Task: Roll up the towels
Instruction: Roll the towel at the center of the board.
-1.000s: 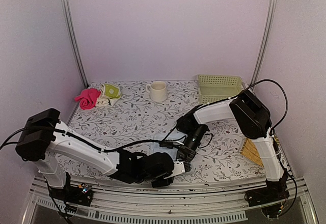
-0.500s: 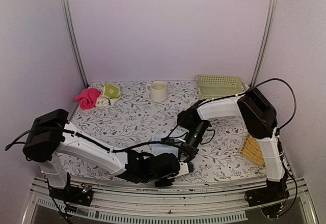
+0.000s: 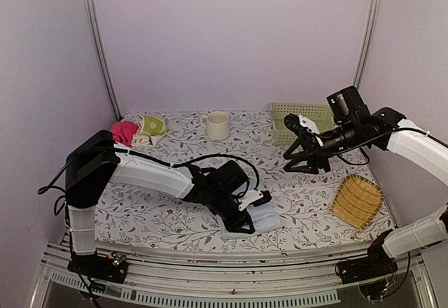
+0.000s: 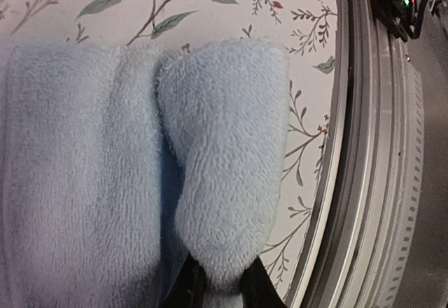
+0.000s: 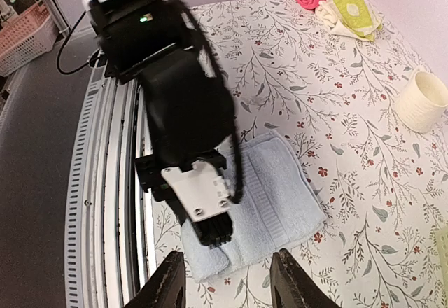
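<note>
Jaws on the left gripper (image 4: 222, 288) are pinched together on a thick fold of the pale blue towel (image 4: 84, 182) — terry pile bulges out just above the fingertips, close to the near edge of the desk (image 4: 231, 0) and its front rail (image 4: 364, 147). Over on the other side, the right gripper (image 5: 227, 283) hangs high above the desk, jaws wide apart with nothing between them, looking down on the whole affair.

From up there the pale blue towel lies as a compact folded pad, with the left gripper planted on the end nearest the rail. Is that pinched lump the first turn of a roll or only a doubled edge? Hard to say from the wrist view, though it looks like a turn starting.

The yellow-green towel (image 3: 151, 125) sits in the far left corner, bunched against a pink cloth (image 3: 122, 134), well apart from the action.

As for handling, this is light, soft, floppy stuff. The looped pile should give the fingers plenty of bite, so slipping is unlikely. Sagging and springing open are the worries. A single pinch at mid-edge will probably let the two sides trail behind — the better hold is along the turned edge itself, with the free right gripper taking that same edge beside its partner.
</note>
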